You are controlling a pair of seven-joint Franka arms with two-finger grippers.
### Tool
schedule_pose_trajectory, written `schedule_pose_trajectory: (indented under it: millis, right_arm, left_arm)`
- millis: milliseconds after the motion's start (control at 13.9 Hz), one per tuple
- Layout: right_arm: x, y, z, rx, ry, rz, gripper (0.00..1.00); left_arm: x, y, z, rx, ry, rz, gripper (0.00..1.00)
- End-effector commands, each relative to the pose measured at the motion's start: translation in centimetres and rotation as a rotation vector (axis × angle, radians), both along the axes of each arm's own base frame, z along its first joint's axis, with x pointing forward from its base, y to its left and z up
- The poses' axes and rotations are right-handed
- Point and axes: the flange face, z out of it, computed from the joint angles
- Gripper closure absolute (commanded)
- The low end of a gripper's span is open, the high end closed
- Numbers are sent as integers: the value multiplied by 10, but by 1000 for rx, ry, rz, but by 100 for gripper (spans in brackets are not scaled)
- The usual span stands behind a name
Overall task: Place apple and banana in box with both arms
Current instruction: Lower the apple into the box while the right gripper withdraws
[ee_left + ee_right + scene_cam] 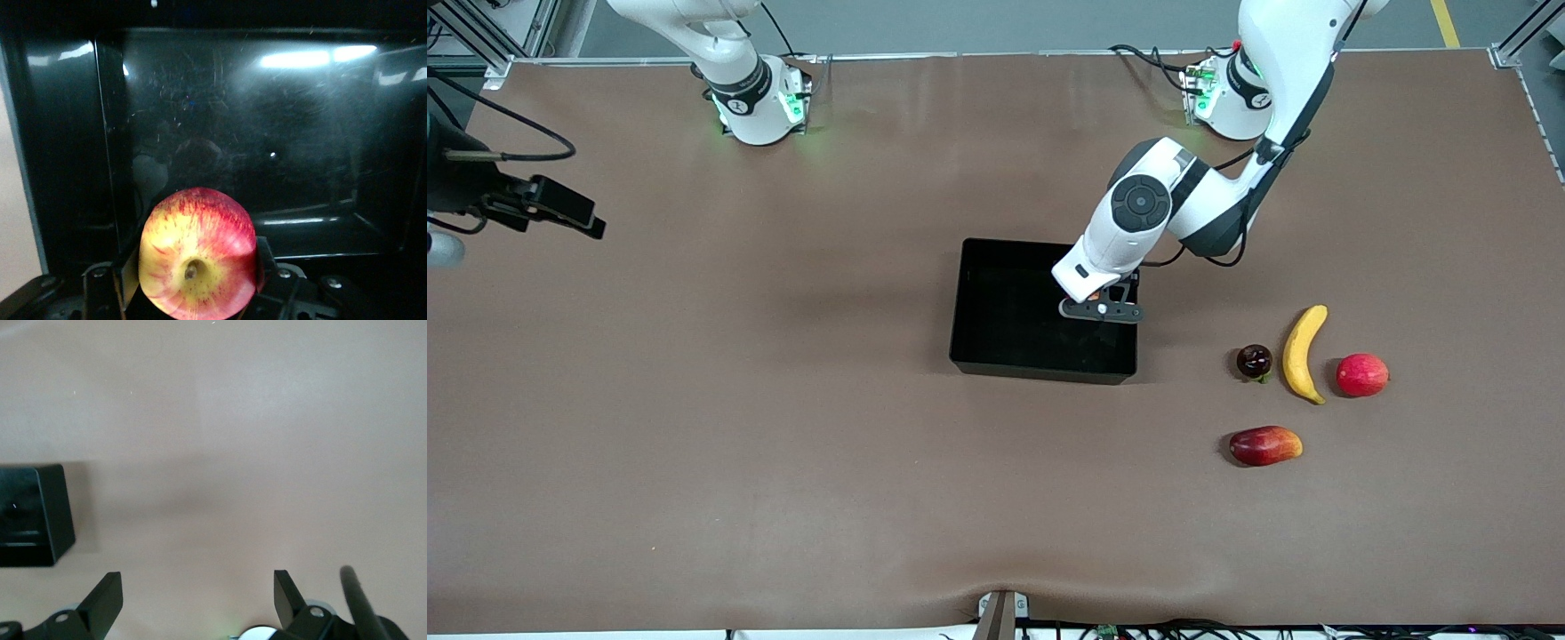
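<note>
Red apple — in left gripper.

The red-yellow apple hangs gripped over the black box at mid-bench. The curved yellow banana lies toward the left arm's end.

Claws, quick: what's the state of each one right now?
Left claw: closed on the apple, over the box.
Right claw: open, holding nothing, over bare table; this arm is moving.
</note>
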Motion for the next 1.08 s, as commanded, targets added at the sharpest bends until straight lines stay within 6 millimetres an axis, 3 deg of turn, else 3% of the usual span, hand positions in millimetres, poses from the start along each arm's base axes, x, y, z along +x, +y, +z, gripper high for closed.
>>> schedule_pose_trajectory:
  millis: [0,215,502,645,717,789,861,932,1004]
  right_arm:
    - [-15,-37,-11,-1,-14,61,0]
    - [-16,-59,-12,2,-22,108,0]
    - [-26,-53,8,-7,-56,111,0]
    - [-36,-35,19,-11,-70,145,0]
    - [-39,-32,20,-13,-69,149,0]
    - [-39,-35,17,-12,-71,144,0]
    - [-41,-34,18,-12,-74,144,0]
    - [-40,-32,19,-13,-80,148,0]
    - [-40,-31,19,-13,-82,150,0]
  left_arm:
    - [-10,-2,-13,17,-7,30,100]
    - [-15,-4,-27,27,20,38,100]
    - [-16,-5,-41,20,28,43,100]
    - [-17,-9,-45,11,24,88,100]
    - [-22,-13,-49,17,32,101,89]
    - [-23,-14,-51,19,35,105,68]
    - [-22,-13,-50,20,34,117,29]
    - [-22,-14,-48,21,30,132,0]
    - [-21,-14,-44,20,25,140,0]
